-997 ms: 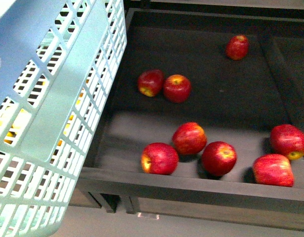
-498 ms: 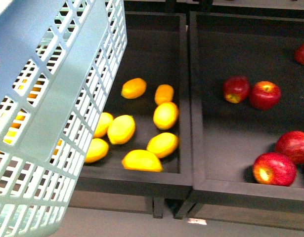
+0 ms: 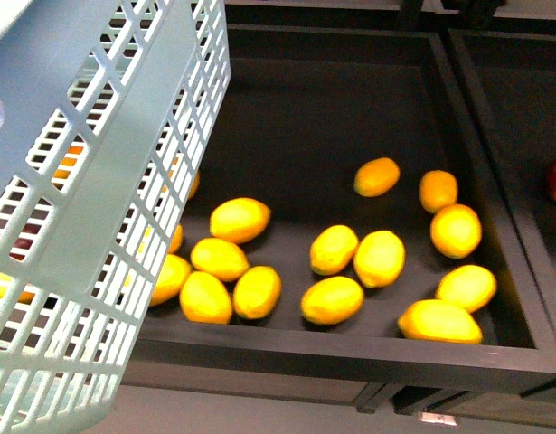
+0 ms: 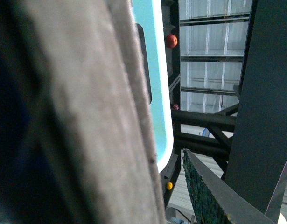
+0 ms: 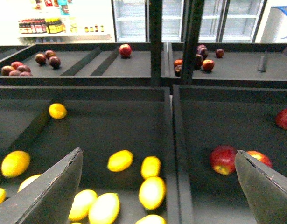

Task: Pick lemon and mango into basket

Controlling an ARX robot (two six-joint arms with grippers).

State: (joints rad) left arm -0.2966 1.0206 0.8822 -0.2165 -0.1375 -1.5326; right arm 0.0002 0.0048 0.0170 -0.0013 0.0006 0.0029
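Note:
The pale turquoise basket (image 3: 88,181) fills the left of the front view, tilted and held up close. Several bright-yellow lemons (image 3: 240,219) lie in a dark bin (image 3: 332,348) beside it. My left gripper (image 4: 173,196) is shut on the basket's brown handle (image 4: 87,116), with the basket's rim (image 4: 157,70) behind it. My right gripper (image 5: 157,186) is open and empty, one finger above the lemons (image 5: 152,192) and the other above the apples. I cannot pick out a mango. Neither arm shows in the front view.
Two more orange fruits (image 3: 377,176) lie at the back of the lemon bin. A neighbouring bin to the right holds red apples (image 5: 223,159). A dark divider (image 5: 170,154) separates the bins. Further bins with dark and red fruit (image 5: 125,49) stand behind.
The front view has swung from the apple bin to the lemon bin, so the fruit slid rightwards in view. The basket kept its place at the left.

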